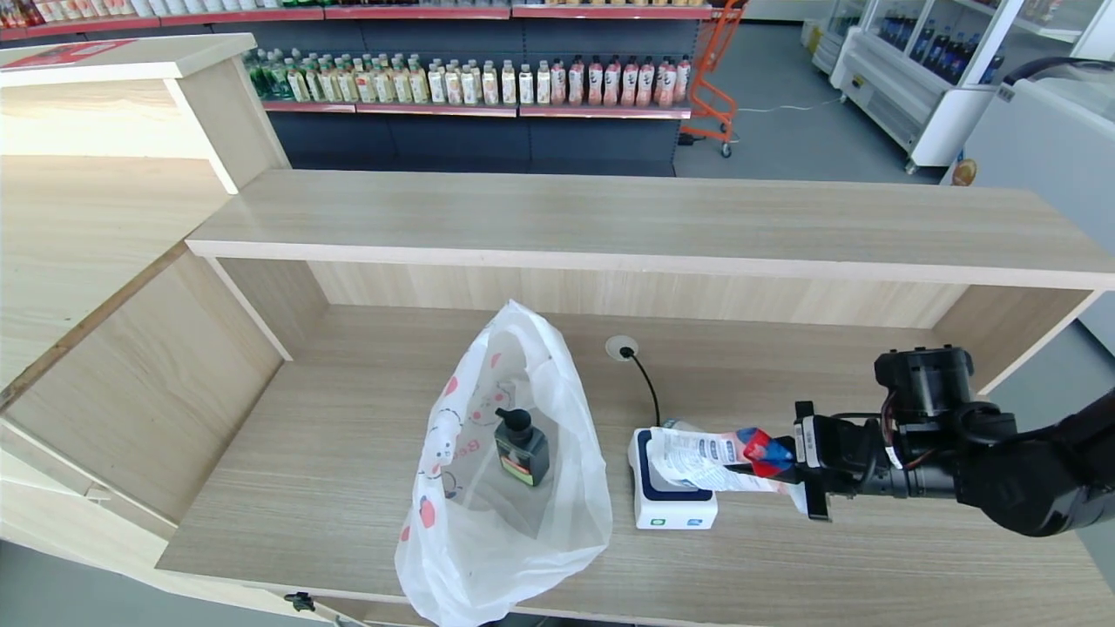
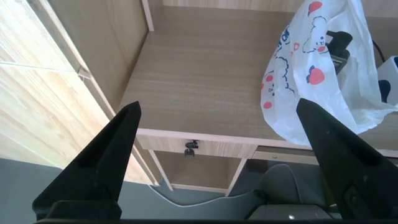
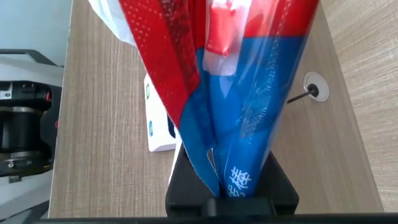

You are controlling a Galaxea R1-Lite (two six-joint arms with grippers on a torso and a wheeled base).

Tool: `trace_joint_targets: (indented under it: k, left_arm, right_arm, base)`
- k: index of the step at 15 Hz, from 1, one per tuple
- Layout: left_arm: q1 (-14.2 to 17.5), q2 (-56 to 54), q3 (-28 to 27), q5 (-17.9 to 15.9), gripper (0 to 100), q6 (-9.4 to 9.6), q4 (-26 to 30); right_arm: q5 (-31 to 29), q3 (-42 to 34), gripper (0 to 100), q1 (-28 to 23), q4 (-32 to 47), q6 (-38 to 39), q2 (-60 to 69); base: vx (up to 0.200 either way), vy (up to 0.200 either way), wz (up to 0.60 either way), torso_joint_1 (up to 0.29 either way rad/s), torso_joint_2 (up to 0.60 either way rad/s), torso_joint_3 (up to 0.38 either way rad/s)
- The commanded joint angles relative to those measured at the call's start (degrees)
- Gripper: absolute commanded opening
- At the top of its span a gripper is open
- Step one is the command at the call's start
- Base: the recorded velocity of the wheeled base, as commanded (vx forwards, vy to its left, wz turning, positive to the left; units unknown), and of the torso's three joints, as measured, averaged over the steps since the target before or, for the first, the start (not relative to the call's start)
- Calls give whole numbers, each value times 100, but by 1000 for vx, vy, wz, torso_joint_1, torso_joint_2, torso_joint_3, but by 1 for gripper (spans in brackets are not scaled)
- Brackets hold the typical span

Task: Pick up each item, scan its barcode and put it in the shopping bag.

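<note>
Nothing can be read with certainty. The pouch over the scanner, toward the front edge of the counter, bears rows of print too fine to make out. Dark blue letters on the shopping bag are broken by folds. The label on the bottle is illegible.

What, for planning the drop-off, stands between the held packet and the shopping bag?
Nothing visible does: the packet, in the right gripper above the scanner, hangs beside the shopping bag, whose mouth is open.
</note>
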State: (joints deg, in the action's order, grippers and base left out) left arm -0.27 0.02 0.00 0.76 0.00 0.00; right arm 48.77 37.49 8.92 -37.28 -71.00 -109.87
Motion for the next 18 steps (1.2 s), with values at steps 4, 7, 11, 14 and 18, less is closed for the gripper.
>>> trace_joint_targets:
  k: [4,7,11,14,18]
  left_arm:
    - [0,-2,0,4,100,0,0]
    - [0,-2,0,4,100,0,0]
    - [0,-2,0,4,100,-9,0]
    - [0,-2,0,4,100,-9,0]
    - [0,-2,0,4,100,0,0]
  right_arm:
    - [62,382,0,127,-289,7,-597]
    - [53,453,0,171,-394,25,-728]
    - [53,602,0,162,-412,288,-605]
    - [53,655,0,154,-412,350,-579]
    - [53,646,0,154,-421,341,-579]
  base:
    - [0,0,0,0,0,0]
    - [0,0,0,0,0,0]
    - [0,0,0,0,0,0]
    - [0,0,0,0,0,0]
    - [0,0,0,0,0,0]
